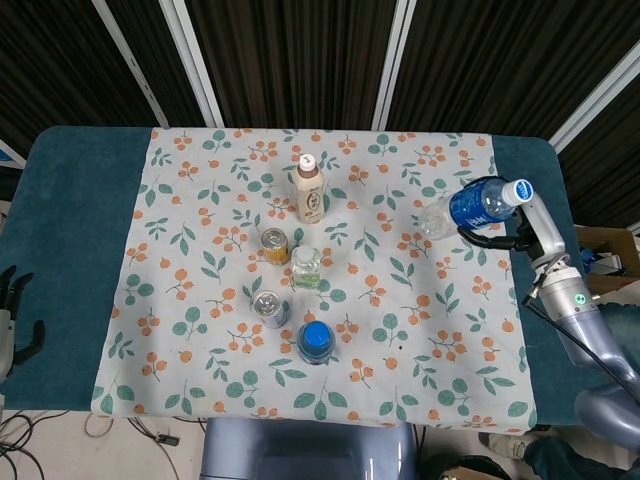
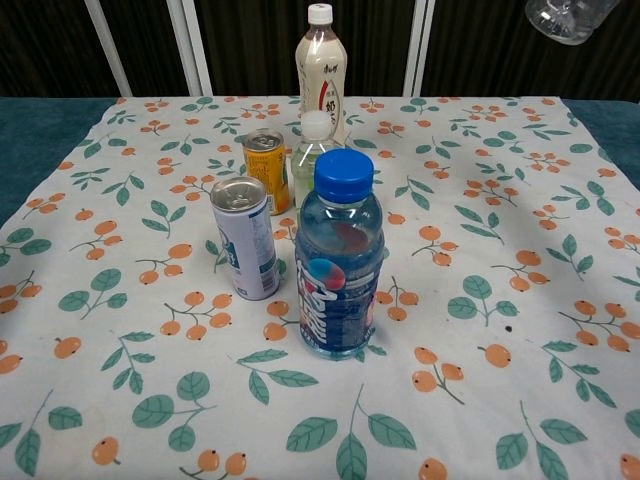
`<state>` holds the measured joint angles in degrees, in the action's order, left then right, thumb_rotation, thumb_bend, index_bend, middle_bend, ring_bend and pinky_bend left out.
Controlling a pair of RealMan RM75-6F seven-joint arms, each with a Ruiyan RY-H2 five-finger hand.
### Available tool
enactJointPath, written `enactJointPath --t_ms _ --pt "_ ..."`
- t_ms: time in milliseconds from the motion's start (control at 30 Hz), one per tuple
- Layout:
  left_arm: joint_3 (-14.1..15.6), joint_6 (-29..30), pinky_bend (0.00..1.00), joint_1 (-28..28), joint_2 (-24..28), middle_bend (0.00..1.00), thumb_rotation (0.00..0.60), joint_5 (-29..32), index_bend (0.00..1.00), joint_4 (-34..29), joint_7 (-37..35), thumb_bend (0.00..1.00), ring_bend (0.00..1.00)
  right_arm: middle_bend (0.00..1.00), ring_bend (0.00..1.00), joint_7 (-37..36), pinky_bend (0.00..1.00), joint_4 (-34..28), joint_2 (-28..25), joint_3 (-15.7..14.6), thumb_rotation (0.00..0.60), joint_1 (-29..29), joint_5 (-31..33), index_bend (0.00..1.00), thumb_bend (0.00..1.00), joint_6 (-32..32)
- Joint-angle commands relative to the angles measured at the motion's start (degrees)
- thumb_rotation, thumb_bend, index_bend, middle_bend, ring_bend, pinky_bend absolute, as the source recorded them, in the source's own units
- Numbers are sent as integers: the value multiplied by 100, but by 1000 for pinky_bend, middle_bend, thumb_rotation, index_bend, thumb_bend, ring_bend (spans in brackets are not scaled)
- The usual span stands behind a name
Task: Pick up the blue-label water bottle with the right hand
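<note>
The blue-label water bottle point(image 1: 472, 205) is lifted off the table and tilted, its white cap pointing right toward the arm and its clear base pointing left. My right hand point(image 1: 518, 226) grips it around the label, above the right side of the cloth. In the chest view only the bottle's clear base point(image 2: 566, 17) shows at the top right edge; the hand itself is out of that frame. My left hand point(image 1: 10, 318) is over the table's left end, fingers apart, holding nothing.
On the floral cloth point(image 1: 200, 330) stand a milk-tea bottle point(image 1: 310, 188), an orange can point(image 1: 274, 244), a small clear bottle point(image 1: 306, 267), a silver can point(image 1: 268, 309) and a blue-capped bottle point(image 1: 316, 342). Teal table borders point(image 1: 70, 230) flank the cloth.
</note>
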<state>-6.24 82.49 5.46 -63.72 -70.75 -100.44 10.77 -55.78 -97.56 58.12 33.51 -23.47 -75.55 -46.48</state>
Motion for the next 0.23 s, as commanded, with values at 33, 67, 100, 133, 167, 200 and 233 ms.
enactJointPath --t_ms 33,67,100,133,167,200,233 --pt "10 12 0 -10 9 0 600 -22 110 -9 -14 474 42 491 381 -843 263 -300 -417 -125 600 316 -622 460 300 -335" --pt "10 17 0 -13 10 0 600 -25 110 -7 -15 474 42 491 381 -1085 263 -313 -508 -161 600 370 -787 461 300 -441" --pt "10 19 0 -14 10 0 600 -27 110 -8 -23 474 42 491 381 -1302 263 -314 -593 -202 600 418 -940 461 301 -552" --pt "7 18 0 -14 10 0 600 -27 110 -8 -31 474 42 491 381 -1486 263 -302 -666 -247 600 452 -1074 460 301 -657" --pt "8 15 0 -14 11 0 600 -27 110 -8 -32 474 42 491 381 -1635 263 -281 -732 -290 600 484 -1193 460 301 -773" --pt "9 11 0 -12 11 0 600 -27 110 -7 -28 474 42 491 381 -1739 263 -203 -739 -354 600 470 -1279 460 301 -833" --pt "11 8 0 -11 11 0 600 -28 110 -7 -23 475 42 492 381 -1812 263 -154 -757 -404 600 466 -1345 460 301 -913"
